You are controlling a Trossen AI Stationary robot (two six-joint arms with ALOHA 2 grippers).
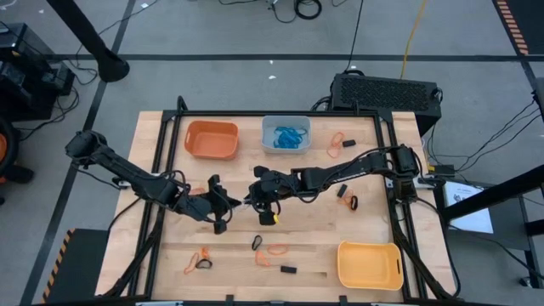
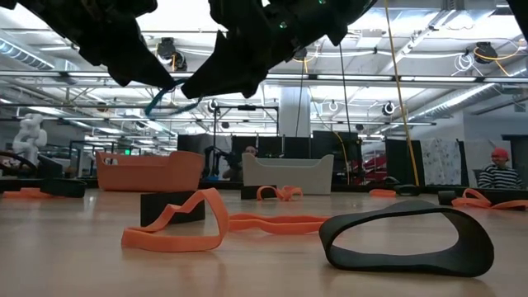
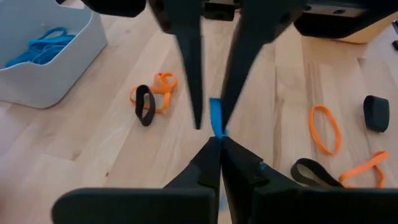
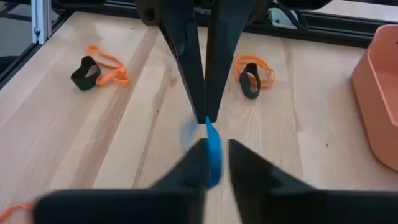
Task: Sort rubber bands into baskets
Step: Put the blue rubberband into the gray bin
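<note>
- High view: the left claw [image 1: 228, 202] and the right claw [image 1: 257, 199] meet tip to tip above the middle of the table [image 1: 161, 144]. Beyond them stand the orange basket [image 1: 212, 140] and the pale basket [image 1: 286, 134], which holds blue bands; the yellow basket [image 1: 370, 265] sits at the near corner on the right claw's side. Loose orange and black bands lie on the near side of both claws.
- Low view: both claws hang above the table with a blue rubber band [image 2: 169, 97] stretched between them. Under them lie an orange band [image 2: 177, 223] and a black band [image 2: 407, 239].
- Left wrist view: the left claw [image 3: 220, 140] is pinched narrow on the blue rubber band [image 3: 215, 116], its tips together. The right claw's fingers [image 3: 193, 68] point down at the same band, nearly touching it.
- Right wrist view: the right claw [image 4: 217, 144] stands slightly parted around the blue rubber band [image 4: 212, 149]; I cannot tell whether it grips. The left claw's tips [image 4: 193, 74] are closed on the band's far end.
</note>
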